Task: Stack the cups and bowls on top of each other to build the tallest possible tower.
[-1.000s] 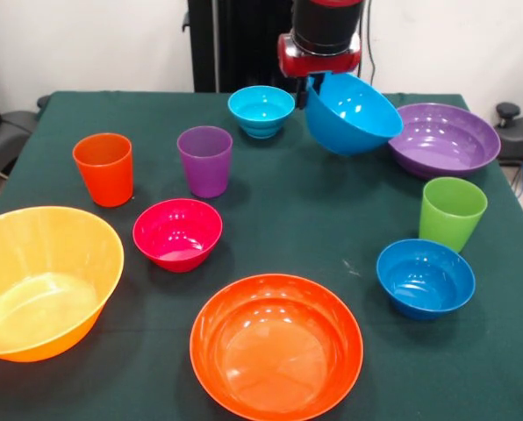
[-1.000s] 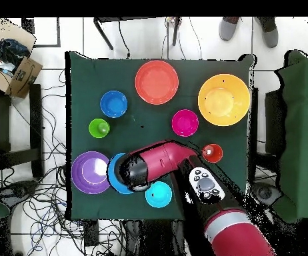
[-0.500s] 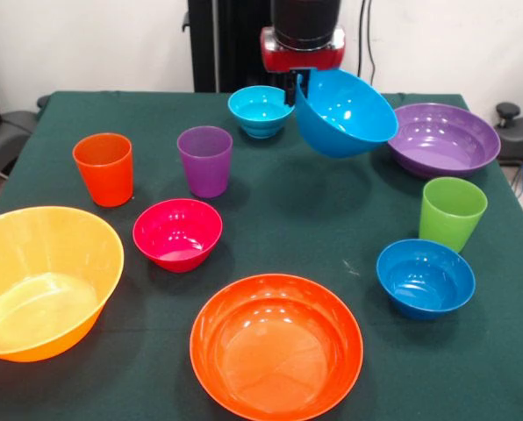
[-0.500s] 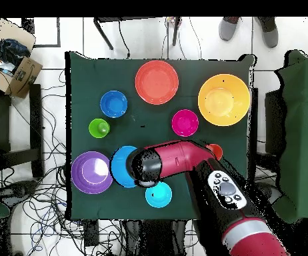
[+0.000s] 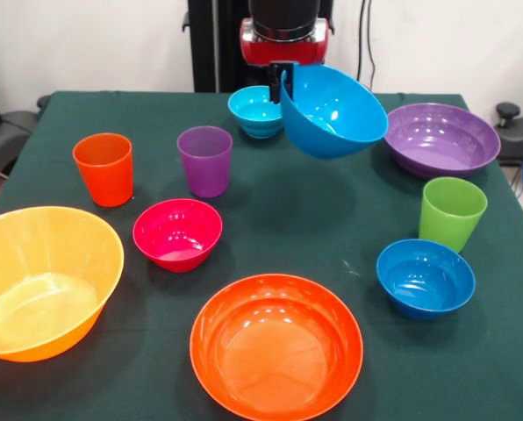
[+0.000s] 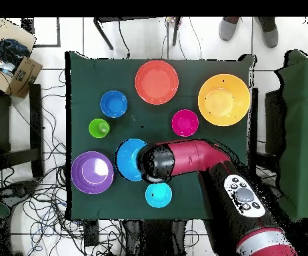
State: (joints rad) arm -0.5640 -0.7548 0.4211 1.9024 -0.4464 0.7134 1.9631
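In the front view the gripper (image 5: 277, 77) hung at the far side of the table (image 5: 51, 114), clamped on the rim of the sky-blue bowl (image 5: 332, 110), which it held tilted in the air, its opening turned up and toward the camera — clear of the cloth, between the cyan bowl (image 5: 260, 110) and the purple bowl (image 5: 440, 139). The purple cup (image 5: 205, 160) and the orange cup (image 5: 103, 168) stood upright to the left, the magenta bowl (image 5: 177, 233) just in front of them. The yellow-orange bowl (image 5: 44, 279) sat at the near left edge, the orange-red bowl (image 5: 276, 344) at near centre, the dark blue bowl (image 5: 425, 276) to its right with the lime green cup (image 5: 452, 212) just behind it. In the overhead view the red arm (image 6: 197, 157) reached in from the lower right; its wrist covered the gripper, so the grip itself could not be seen there. The sky-blue bowl (image 6: 129, 159) showed beside the purple bowl (image 6: 92, 172), with the cyan bowl (image 6: 159, 195) below — every bowl and cup lay apart, none stacked.
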